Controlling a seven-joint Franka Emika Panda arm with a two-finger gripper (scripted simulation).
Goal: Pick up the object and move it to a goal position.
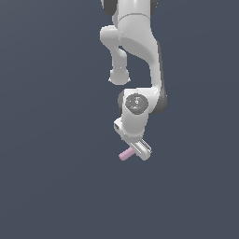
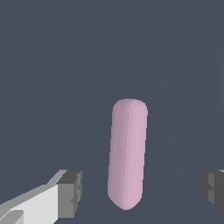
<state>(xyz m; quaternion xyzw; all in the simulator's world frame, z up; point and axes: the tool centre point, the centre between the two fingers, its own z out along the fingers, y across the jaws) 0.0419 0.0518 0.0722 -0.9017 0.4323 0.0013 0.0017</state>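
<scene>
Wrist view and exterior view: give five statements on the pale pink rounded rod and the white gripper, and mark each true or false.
1. In the wrist view, the pale pink rounded rod lies between the two dark grey fingertips of the white gripper. True.
2. The fingertips are clamped on the rod. False: there is a clear gap on each side of it, so the gripper is open.
3. The rod is much narrower than the gap between the fingertips. True.
4. In the exterior view, the rod is hidden entirely by the gripper. False: one end sticks out toward the exterior view's left.
5. A second, green rod lies nearby. False: only the pink one shows.
</scene>
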